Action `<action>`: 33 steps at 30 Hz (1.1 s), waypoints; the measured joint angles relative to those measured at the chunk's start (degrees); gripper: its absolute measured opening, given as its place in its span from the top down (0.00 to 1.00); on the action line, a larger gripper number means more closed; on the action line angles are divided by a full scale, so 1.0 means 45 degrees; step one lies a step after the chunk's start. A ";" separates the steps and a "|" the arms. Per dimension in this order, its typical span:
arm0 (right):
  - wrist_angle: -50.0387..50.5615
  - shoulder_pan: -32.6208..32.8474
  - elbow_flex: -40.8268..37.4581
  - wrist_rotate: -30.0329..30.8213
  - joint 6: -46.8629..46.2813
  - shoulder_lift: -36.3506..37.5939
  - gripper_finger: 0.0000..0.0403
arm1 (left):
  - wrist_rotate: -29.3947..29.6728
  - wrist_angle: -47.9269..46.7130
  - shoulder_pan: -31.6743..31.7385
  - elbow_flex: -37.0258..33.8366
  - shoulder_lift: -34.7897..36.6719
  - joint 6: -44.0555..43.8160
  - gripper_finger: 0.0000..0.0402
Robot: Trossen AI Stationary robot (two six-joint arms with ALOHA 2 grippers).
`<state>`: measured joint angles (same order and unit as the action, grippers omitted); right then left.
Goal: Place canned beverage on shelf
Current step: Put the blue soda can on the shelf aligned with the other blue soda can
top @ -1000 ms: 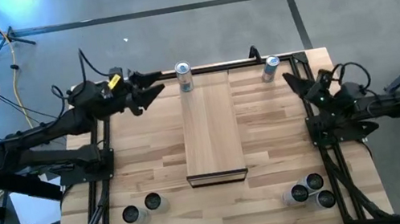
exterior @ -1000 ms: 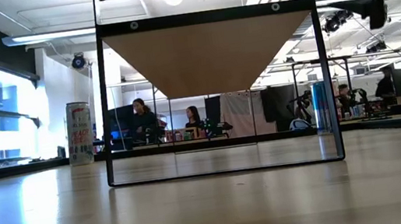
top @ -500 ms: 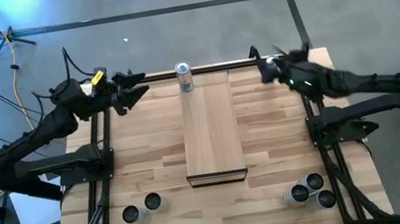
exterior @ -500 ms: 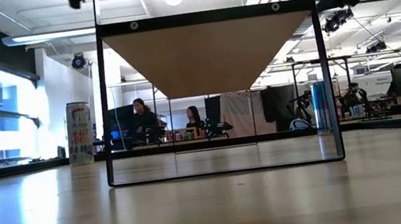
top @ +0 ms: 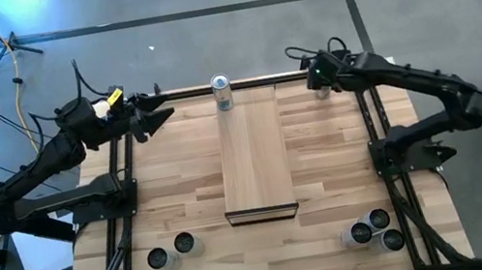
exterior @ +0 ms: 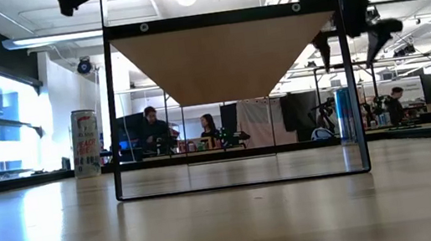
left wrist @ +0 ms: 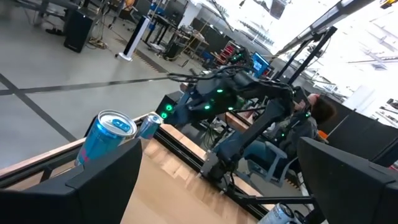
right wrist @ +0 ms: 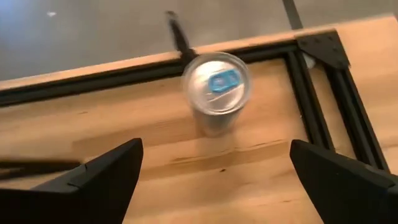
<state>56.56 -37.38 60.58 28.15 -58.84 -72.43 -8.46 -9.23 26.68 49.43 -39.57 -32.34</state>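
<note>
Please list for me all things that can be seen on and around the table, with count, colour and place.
Long narrow light-wood shelf: one, pale wood with dark end edge, table middle.
Silver can with blue tab on the shelf: one, at the shelf's far end.
Silver can with blue tab under the right pincer: one, upright on the table's far right corner.
Cans at near left: two, black tops, standing together.
Cans at near right: three, black tops, clustered.
Butcher-block wooden table with black frame: one.
People: several, seated in the room behind.
Left pincer: open, at the table's far left edge.
Right pincer: open, above the far-right can.
</note>
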 joint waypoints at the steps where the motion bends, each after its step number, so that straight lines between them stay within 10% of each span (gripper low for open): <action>1: -0.0223 -0.0241 -0.0204 -0.0091 -0.0097 -0.0023 0.03 | -0.0002 0.0003 0.0000 0.0000 0.0000 0.0000 0.00; 33: -0.3454 -0.1932 -0.0992 0.0222 0.1365 -0.2150 0.03 | 0.0858 0.0019 0.0000 0.0000 -0.0097 -0.0097 0.00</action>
<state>41.01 -46.07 56.12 29.15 -52.69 -82.10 -4.60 -9.15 26.68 49.43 -40.01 -32.77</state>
